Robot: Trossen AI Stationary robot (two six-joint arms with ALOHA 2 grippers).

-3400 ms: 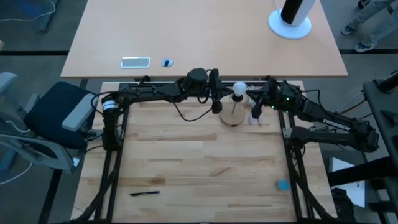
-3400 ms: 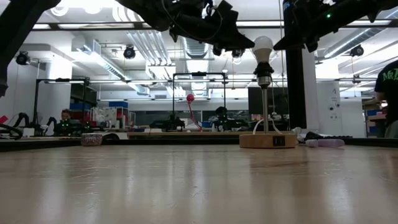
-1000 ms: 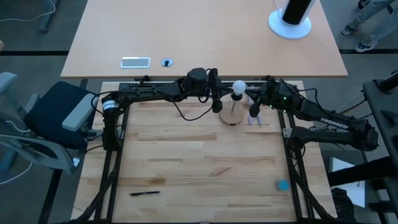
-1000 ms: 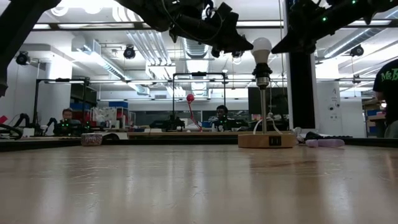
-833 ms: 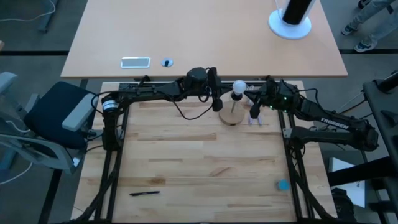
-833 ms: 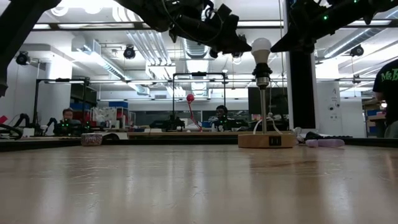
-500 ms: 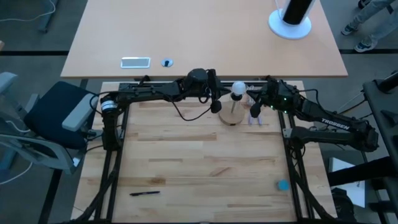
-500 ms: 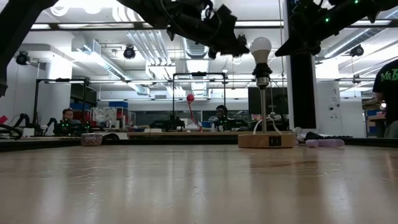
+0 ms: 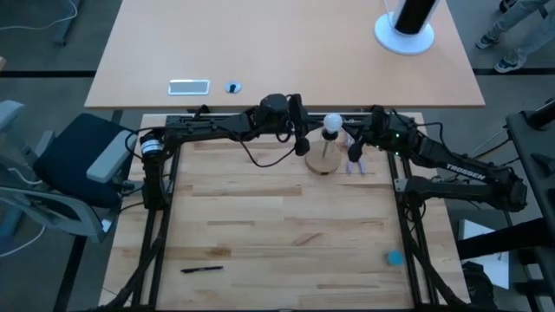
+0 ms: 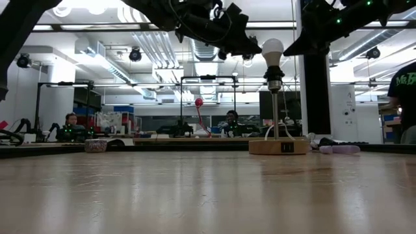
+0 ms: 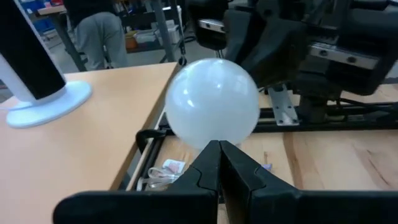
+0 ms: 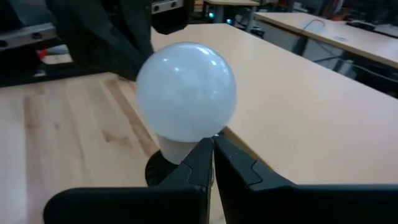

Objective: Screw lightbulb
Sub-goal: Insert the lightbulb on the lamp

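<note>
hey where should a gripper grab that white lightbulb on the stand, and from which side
Grip the lightbulb around its round glass globe, its widest exposed part, coming in level from the side. It stands upright atop the black post, with its narrow screw end seated below, so the globe is what's free to turn.

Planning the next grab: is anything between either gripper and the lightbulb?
Nothing visible. The lightbulb sits atop the stand's post, with the left gripper and the right gripper close on either side, fingers shut.

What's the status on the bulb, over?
Small white frosted lightbulb upright atop black post. Left gripper and right gripper beside it, jaws shut, empty. Nothing in the way.
</note>
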